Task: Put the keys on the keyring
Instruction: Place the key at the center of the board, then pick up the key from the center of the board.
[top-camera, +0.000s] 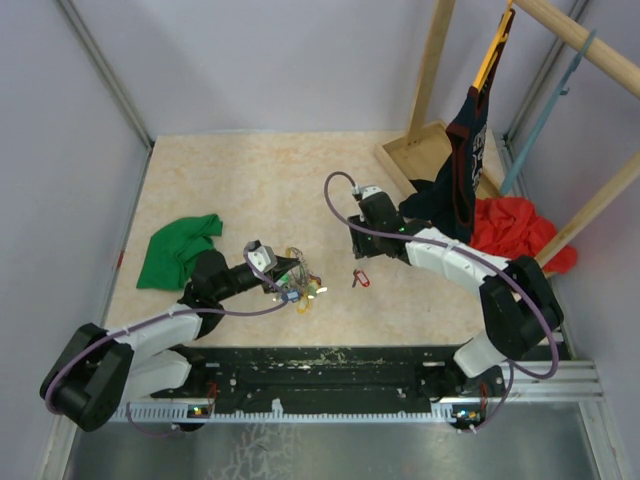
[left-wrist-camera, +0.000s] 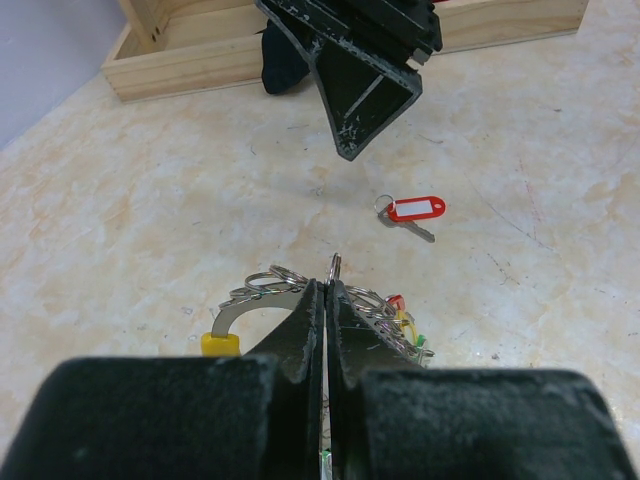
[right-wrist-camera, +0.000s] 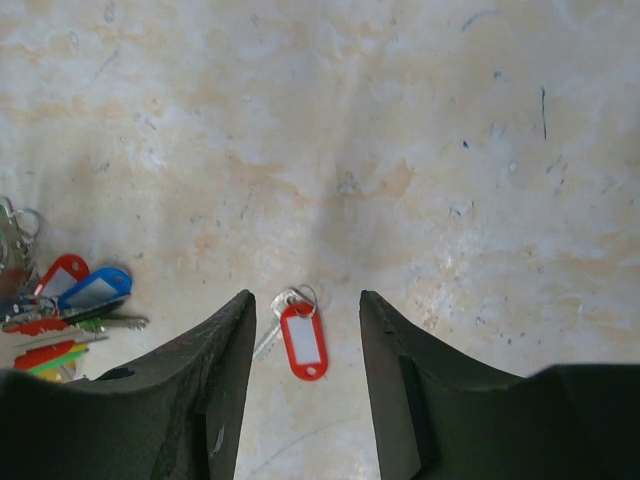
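One key with a red tag (top-camera: 360, 279) lies flat on the table, apart from the bunch; it also shows in the left wrist view (left-wrist-camera: 414, 209) and the right wrist view (right-wrist-camera: 303, 340). The keyring (left-wrist-camera: 262, 292), a thin grey metal ring with small split rings and red, yellow, green and blue tagged keys (right-wrist-camera: 72, 300), hangs from my left gripper. My left gripper (left-wrist-camera: 327, 290) is shut on the keyring's edge (top-camera: 285, 275). My right gripper (right-wrist-camera: 305, 305) is open and empty, hovering above the red-tagged key, its fingers either side of it (top-camera: 360, 232).
A green cloth (top-camera: 178, 250) lies left of the left arm. A wooden tray (top-camera: 425, 155) stands at the back right, also in the left wrist view (left-wrist-camera: 200, 60). A dark garment (top-camera: 465, 160) hangs from a wooden rack above a red cloth (top-camera: 515, 225).
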